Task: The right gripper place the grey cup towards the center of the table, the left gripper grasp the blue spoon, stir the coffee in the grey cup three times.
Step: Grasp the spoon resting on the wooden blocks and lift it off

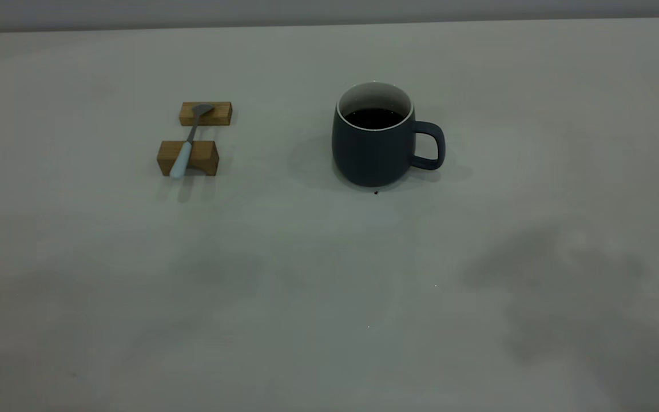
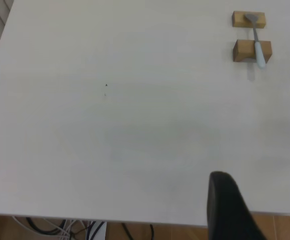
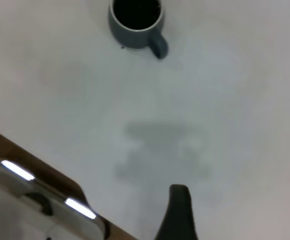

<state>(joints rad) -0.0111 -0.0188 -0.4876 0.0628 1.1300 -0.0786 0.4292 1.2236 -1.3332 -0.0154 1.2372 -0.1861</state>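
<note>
The grey cup (image 1: pixel 372 151) stands upright right of the table's (image 1: pixel 329 286) middle, its handle pointing right, with dark coffee (image 1: pixel 373 118) inside. The blue spoon (image 1: pixel 187 143) lies across two wooden blocks at the left, bowl on the far block. Neither gripper appears in the exterior view. In the left wrist view my left gripper (image 2: pixel 262 182) hangs open above the table's near edge, far from the spoon (image 2: pixel 257 42). In the right wrist view only one black finger (image 3: pixel 180 212) of my right gripper shows, nothing beside it, well short of the cup (image 3: pixel 130 40).
The far wooden block (image 1: pixel 205 113) and near wooden block (image 1: pixel 201 157) hold the spoon off the surface. A tiny dark speck (image 1: pixel 376 193) lies just in front of the cup. Cables (image 2: pixel 60 227) hang below the table edge.
</note>
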